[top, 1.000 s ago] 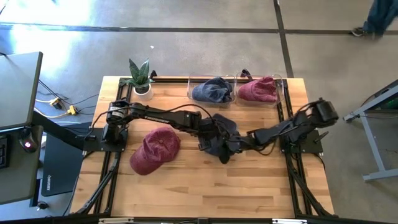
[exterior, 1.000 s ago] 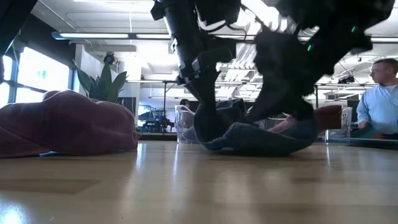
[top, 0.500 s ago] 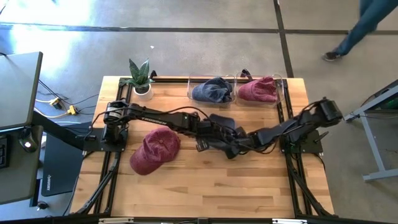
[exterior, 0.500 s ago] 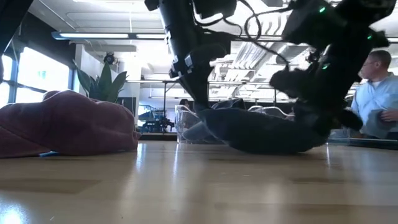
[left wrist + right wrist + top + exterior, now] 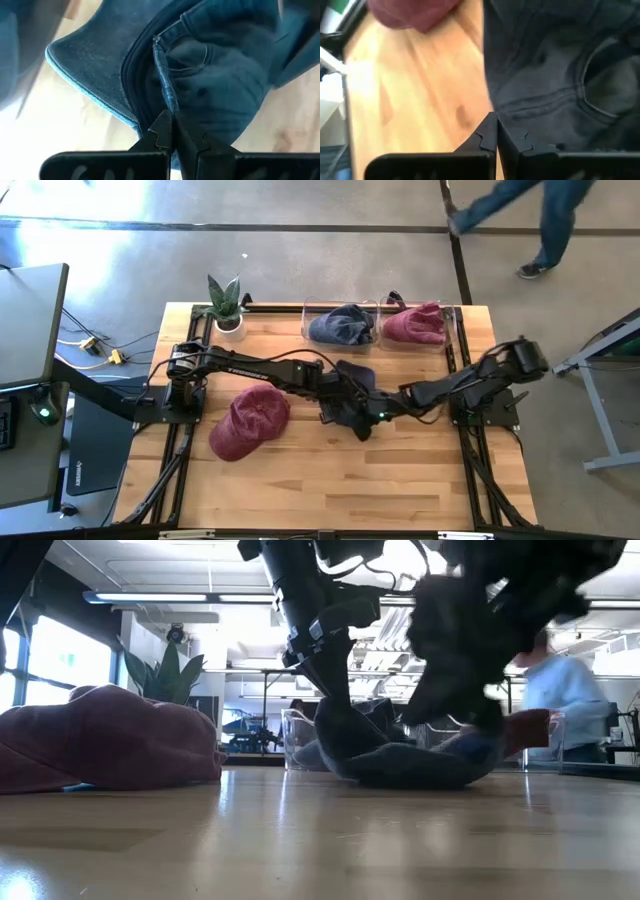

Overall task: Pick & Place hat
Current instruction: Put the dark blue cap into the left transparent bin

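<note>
Four hats – two blue (image 5: pixel 352 385) (image 5: pixel 340 325), two red (image 5: pixel 250 420) (image 5: pixel 415 325) – one plant (image 5: pixel 227 305)

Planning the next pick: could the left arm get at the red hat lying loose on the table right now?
Probably not yet. The red hat lies uncovered beside the left arm, but the left gripper is shut on the blue hat, as is the right gripper.
</note>
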